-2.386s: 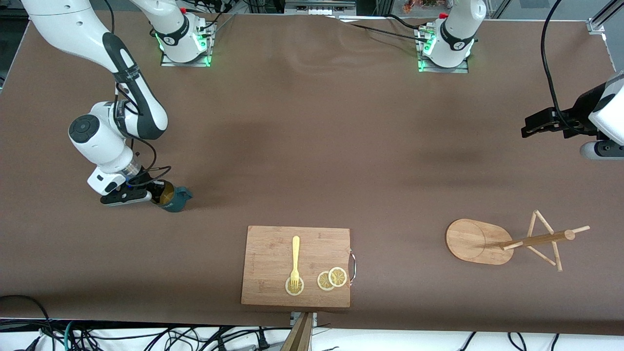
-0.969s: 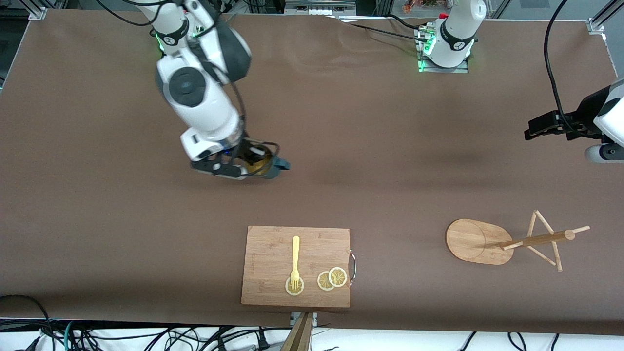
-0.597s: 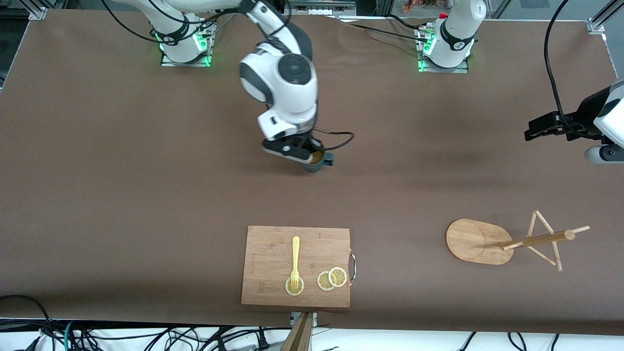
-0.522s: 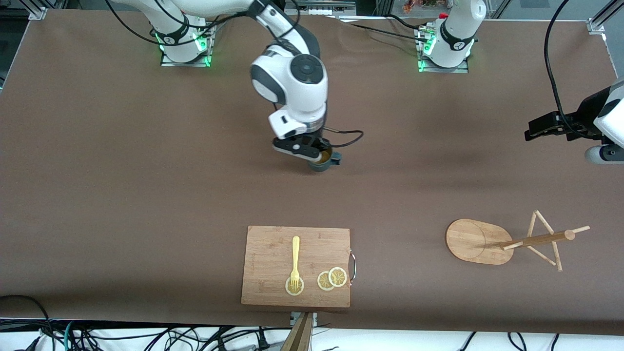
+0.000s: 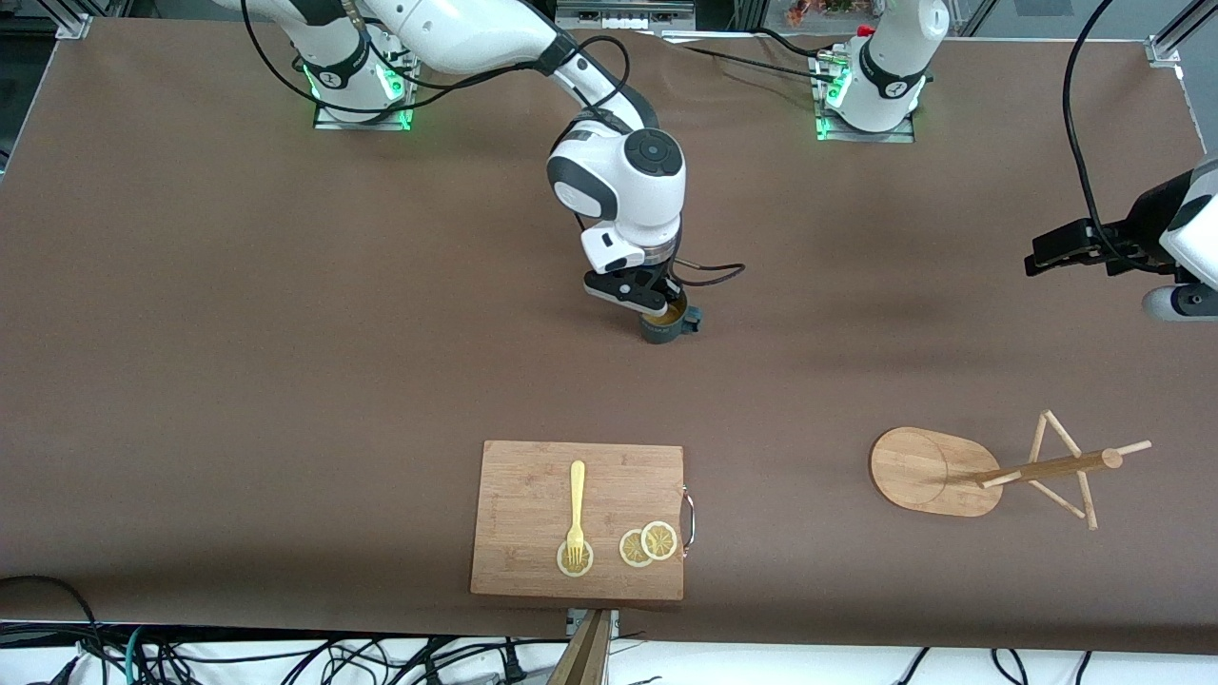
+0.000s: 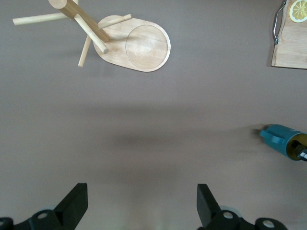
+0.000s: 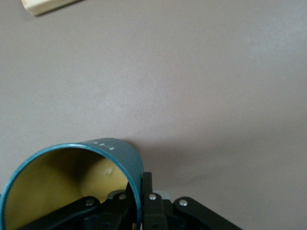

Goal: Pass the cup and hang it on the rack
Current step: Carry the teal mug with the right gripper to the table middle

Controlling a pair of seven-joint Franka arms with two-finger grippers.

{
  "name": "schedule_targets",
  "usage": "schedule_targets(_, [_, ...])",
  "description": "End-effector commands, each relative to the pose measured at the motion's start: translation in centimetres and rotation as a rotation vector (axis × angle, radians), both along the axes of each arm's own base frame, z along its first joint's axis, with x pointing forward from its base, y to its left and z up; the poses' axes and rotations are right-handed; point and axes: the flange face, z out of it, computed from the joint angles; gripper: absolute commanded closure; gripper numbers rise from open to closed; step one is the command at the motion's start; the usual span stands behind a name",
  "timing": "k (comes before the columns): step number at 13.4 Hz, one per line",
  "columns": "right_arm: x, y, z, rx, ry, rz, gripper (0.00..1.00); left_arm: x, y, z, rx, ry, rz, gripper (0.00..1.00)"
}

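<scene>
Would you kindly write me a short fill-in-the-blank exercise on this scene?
1. The right gripper is shut on the rim of the ____.
2. The left gripper waits with its fingers ____.
3. The fork lies on the cutting ____.
4. The rack holds ____ cups.

Missing words: cup; open; board; no

**Three cameras watching one table**

The front camera is hanging high, facing the two bases and taking in the whole table (image 5: 285, 314). The left wrist camera is looking down past the left gripper (image 6: 139, 211), high enough to be catching the rack (image 6: 129, 40), a corner of the cutting board (image 6: 290, 48) and the cup (image 6: 283, 141). The right wrist camera is sitting right against the right gripper (image 7: 139, 199), filling the lower left corner of its view with that same cup (image 7: 72, 187), which all three views are sharing.
</scene>
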Motion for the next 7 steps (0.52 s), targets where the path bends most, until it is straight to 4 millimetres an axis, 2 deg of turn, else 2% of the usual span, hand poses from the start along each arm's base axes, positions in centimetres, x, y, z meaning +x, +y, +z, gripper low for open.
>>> schedule_targets(1, [0.1, 0.9, -0.1, 0.002, -0.044, -0.003, 1.0, 0.5, 0.1, 0.3, 0.013, -0.005, 0.005, 0.0])
schedule_targets(2, [0.0, 1.0, -0.6, 0.009, -0.044, -0.003, 0.27, 0.5, 0.0, 0.2, 0.013, -0.004, 0.002, 0.0])
schedule_targets(3, [-0.1, 1.1, -0.8, 0.009, -0.04, -0.004, 0.01, 0.5, 0.0, 0.2, 0.011, -0.002, 0.002, 0.0])
schedule_targets(5, [-0.1, 1.1, -0.1, 0.013, -0.041, 0.0, 0.0, 0.1, 0.0, 0.8, 0.008, -0.008, 0.003, 0.0])
schedule_targets(6, [0.1, 1.1, 1.0, 0.022, -0.049, 0.001, 0.0, -0.3, -0.1, 1.2, 0.009, -0.014, 0.001, 0.0])
schedule_targets(7, [0.7, 0.8, 2.9, 0.036, -0.058, -0.003, 0.0, -0.5, -0.1, 1.5, 0.01, -0.016, 0.001, 0.0])
